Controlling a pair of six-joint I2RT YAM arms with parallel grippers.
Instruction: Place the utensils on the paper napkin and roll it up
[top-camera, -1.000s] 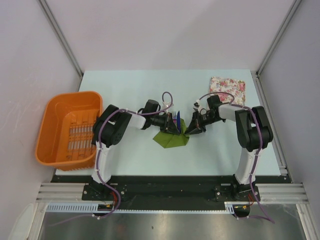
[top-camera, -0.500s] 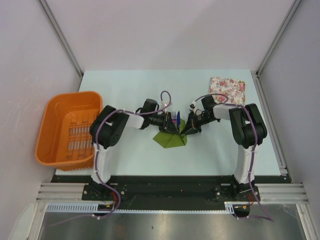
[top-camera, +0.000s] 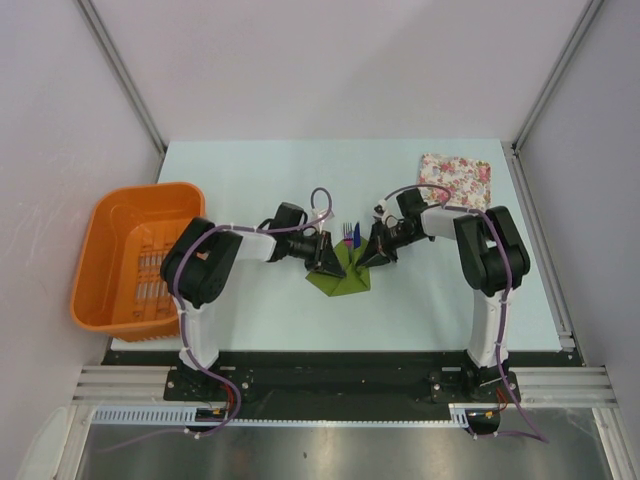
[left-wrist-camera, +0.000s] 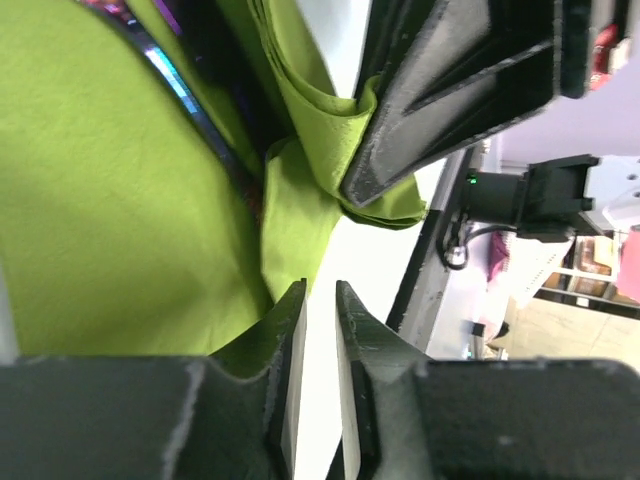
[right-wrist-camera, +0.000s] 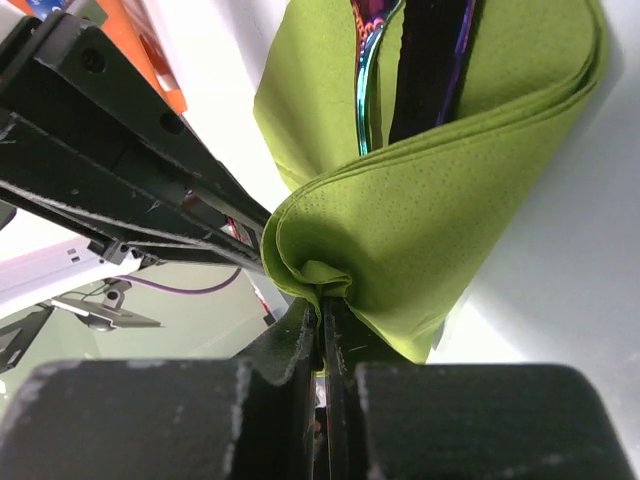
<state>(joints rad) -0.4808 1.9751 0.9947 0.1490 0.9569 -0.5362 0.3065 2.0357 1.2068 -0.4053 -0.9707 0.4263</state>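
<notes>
A pale table (top-camera: 260, 180) between white walls carries the work, with an orange basket (top-camera: 120, 215) well off to the left pincer's outer side and a floral pad (top-camera: 457, 178) beyond the right one.

The olive paper napkin (top-camera: 340, 278) lies between the two pincers. The right pincer (right-wrist-camera: 322, 305) is clamped on its folded-over edge. The left pincer (left-wrist-camera: 318, 292) stands a slim gap apart at the same edge, with nothing visibly between its tips. The utensils (top-camera: 348, 233) lie inside the fold, just ahead of the right fingertips.

Risks, as I judge them: a hard pull may tear the thin paper, and the utensils may slide out of the open end. The fold may also spring back with the left side ungripped, and the pincers are close enough to knock together.

No brand, label or writing is legible.
</notes>
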